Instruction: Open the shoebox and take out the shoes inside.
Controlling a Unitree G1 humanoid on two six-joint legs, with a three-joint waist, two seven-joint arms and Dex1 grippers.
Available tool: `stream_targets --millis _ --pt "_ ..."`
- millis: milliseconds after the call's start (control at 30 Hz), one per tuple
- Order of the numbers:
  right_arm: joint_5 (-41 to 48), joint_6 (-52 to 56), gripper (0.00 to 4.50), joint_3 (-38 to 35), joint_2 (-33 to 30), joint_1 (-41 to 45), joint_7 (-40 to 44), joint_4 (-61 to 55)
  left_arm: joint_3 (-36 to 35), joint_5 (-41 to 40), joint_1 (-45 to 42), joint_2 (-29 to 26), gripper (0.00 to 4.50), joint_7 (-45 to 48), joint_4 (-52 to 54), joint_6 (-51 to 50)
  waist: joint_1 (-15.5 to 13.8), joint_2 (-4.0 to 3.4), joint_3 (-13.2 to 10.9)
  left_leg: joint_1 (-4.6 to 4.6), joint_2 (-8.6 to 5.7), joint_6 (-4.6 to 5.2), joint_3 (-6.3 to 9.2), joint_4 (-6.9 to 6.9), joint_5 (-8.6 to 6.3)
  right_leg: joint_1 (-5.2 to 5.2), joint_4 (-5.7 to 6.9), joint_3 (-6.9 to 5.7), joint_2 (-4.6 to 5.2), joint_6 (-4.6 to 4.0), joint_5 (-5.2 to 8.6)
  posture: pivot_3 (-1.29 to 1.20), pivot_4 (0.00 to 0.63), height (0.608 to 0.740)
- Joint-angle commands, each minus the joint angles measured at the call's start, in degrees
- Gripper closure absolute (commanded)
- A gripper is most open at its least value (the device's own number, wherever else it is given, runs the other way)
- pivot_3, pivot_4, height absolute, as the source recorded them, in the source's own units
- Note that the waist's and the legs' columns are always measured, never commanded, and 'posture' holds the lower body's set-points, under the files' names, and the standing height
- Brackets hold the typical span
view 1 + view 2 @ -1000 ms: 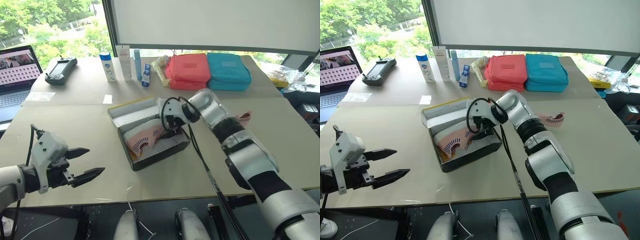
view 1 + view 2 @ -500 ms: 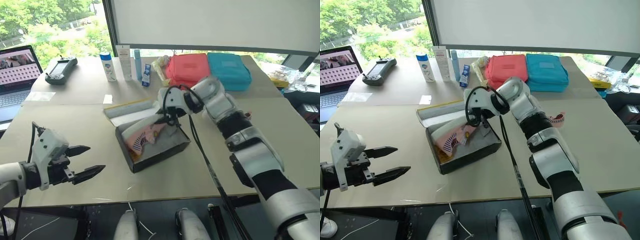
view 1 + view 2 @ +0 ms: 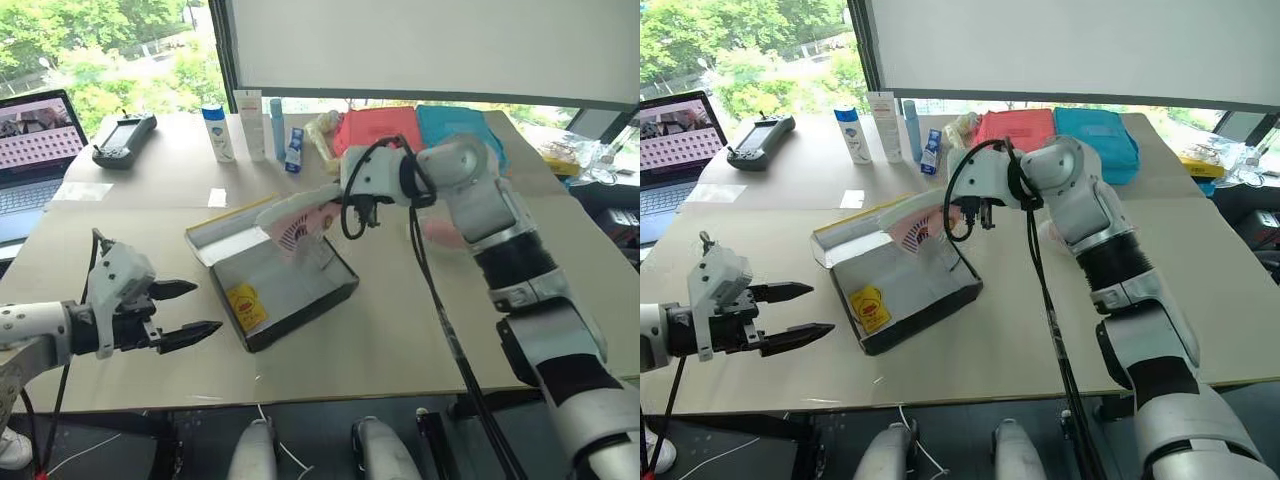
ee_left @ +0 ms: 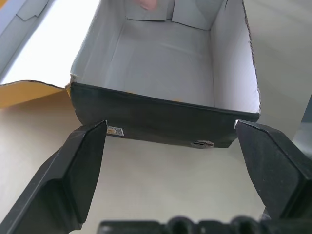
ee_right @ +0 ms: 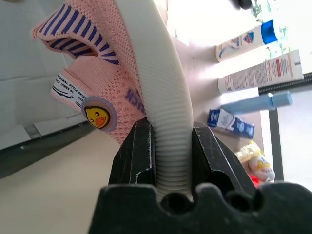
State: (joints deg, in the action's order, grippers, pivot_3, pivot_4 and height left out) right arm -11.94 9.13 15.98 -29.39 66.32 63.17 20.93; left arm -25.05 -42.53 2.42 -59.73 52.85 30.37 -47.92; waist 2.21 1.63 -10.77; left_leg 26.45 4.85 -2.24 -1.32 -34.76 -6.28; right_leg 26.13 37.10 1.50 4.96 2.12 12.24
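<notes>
Hanging above the open shoebox (image 3: 290,285) in the head views, a pink shoe (image 3: 297,222) is clamped by the right gripper (image 3: 345,205); the left gripper (image 3: 185,310) hovers beside the box, fingers spread. The left wrist view frames the box's pale, empty inside between parted fingers (image 4: 73,180). The right wrist view shows both fingers (image 5: 136,156) pinching the white sole.

Two head cameras look down over a beige table (image 3: 120,230), sharing the open dark-based cardboard shoebox (image 3: 300,310). Wrist cameras view it close.
</notes>
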Motion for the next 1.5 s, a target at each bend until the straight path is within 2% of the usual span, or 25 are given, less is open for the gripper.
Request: stream_targets --millis 33,167,333,467,533,700,733,867,1067,1100,1267,1367,1500 --pt "8.78 15.21 3.94 -10.96 -4.92 3.25 1.89 -1.52 0.5 0.87 -0.81 -0.68 0.0 1.02 -0.41 1.63 -0.33 0.0 0.0 0.0 0.0 0.0 0.0 0.0 0.0 -0.01 0.0 0.0 0.0 -0.02 -0.01 0.0 0.15 0.715" --pt "17.33 31.79 3.94 -15.93 -14.82 0.39 10.67 -2.56 1.85 1.3 -2.2 -0.43 0.0 1.42 -1.44 2.24 -1.48 0.0 0.0 0.0 -0.01 0.01 -0.01 0.0 0.0 -0.04 -0.06 0.0 0.02 -0.08 0.0 0.0 0.15 0.715" --pt "24.77 40.59 3.94 -14.33 -24.44 -11.47 22.47 -5.7 4.07 1.32 -4.78 0.01 0.0 1.6 -2.5 2.58 -1.4 0.06 0.04 -0.05 -0.01 0.0 -0.05 -0.05 -0.01 -0.09 -0.08 0.01 0.06 0.06 0.11 0.0 0.15 0.715" --pt "22.48 35.4 3.94 -9.39 -28.67 -19.92 24.16 -8.15 4.95 1.93 -5.03 0.21 0.0 1.83 -2.76 2.8 -0.69 0.04 0.02 -0.08 -0.04 0.01 -0.14 -0.09 0.0 -0.04 -0.03 0.18 0.06 0.1 0.09 0.0 0.15 0.715" --pt "22.99 34.92 3.94 -8.56 -28.94 -20.95 24.37 -8.03 4.85 1.91 -4.99 0.24 0.0 1.8 -2.57 2.65 -0.18 0.0 0.0 -0.08 -0.04 0.02 -0.16 -0.08 0.0 0.01 -0.01 0.25 0.04 0.11 0.08 0.0 0.15 0.715" --pt "14.45 21.9 3.94 -3.01 -27.44 -20.64 18.09 4.16 3.93 2.53 -3.43 -0.51 0.0 1.86 -1.55 2.35 0.2 0.05 0.02 -0.1 -0.05 0.03 -0.16 -0.11 0.0 -0.04 -0.02 0.28 0.02 0.15 0.08 0.0 0.15 0.715" --pt "13.26 19.4 3.47 -2.79 -26.58 -19.35 16.26 7.48 3.56 2.41 -3.17 -0.48 0.0 1.86 -1.42 2.28 0.19 0.05 0.02 -0.1 -0.07 0.02 -0.17 -0.13 0.0 -0.05 -0.03 0.28 0.04 0.17 0.08 0.0 0.15 0.715" --pt "9.09 10.51 2.23 -2.7 -23.13 -12.69 9.23 20.89 2.33 2.08 -2.14 -0.35 0.0 1.49 -0.81 1.99 0.42 0.12 0.05 -0.13 -0.07 0.01 -0.18 -0.2 0.0 -0.09 -0.04 0.29 0.04 0.23 0.02 0.0 0.15 0.715" --pt "8.3 2.19 0.14 -7.99 -20.0 -0.97 -4.42 37.97 0.05 0.84 -1.09 1.11 0.0 0.09 -0.49 1.05 0.47 0.1 0.03 -0.11 -0.09 0.1 -0.18 -0.11 0.05 -0.04 -0.04 0.33 0.04 0.24 0.02 0.0 0.15 0.715" --pt "8.76 2.49 0.02 -8.73 -20.39 0.42 -3.96 39.41 -0.73 0.34 -0.72 1.63 0.0 -0.07 -0.75 0.97 0.44 0.1 0.03 -0.11 -0.09 0.22 -0.18 -0.11 0.13 -0.04 -0.04 0.35 0.04 0.24 0.02 0.0 0.15 0.715" --pt "13.62 4.54 0.02 -14.58 -23.04 1.92 2.41 40.1 -6.73 -1.48 1.18 7.61 0.0 -3.25 -3.36 2.51 0.24 0.11 0.03 -0.11 -0.11 0.4 -0.2 -0.06 0.24 -0.07 -0.08 0.38 0.05 0.25 0.04 0.0 0.15 0.715" --pt "18.51 2.78 0.02 -21.84 -23.77 -2.75 -1.71 39.44 -9.08 4.71 2.34 14.34 0.0 -10.8 -6.77 8.67 0.19 0.13 0.05 -0.12 -0.11 0.4 -0.21 -0.11 0.24 -0.14 -0.09 0.39 0.05 0.26 0.04 0.0 0.15 0.715" --pt "22.99 -3.16 0.02 -32.13 -21.97 -12.12 -17.36 40.65 -13.54 11.87 1.32 26.34 0.0 -25.74 -8.72 18.25 -0.1 0.31 0.15 -0.32 -0.11 0.41 -0.2 -0.2 0.24 -0.54 -0.19 0.38 0.03 0.31 0.01 0.0 0.15 0.715"
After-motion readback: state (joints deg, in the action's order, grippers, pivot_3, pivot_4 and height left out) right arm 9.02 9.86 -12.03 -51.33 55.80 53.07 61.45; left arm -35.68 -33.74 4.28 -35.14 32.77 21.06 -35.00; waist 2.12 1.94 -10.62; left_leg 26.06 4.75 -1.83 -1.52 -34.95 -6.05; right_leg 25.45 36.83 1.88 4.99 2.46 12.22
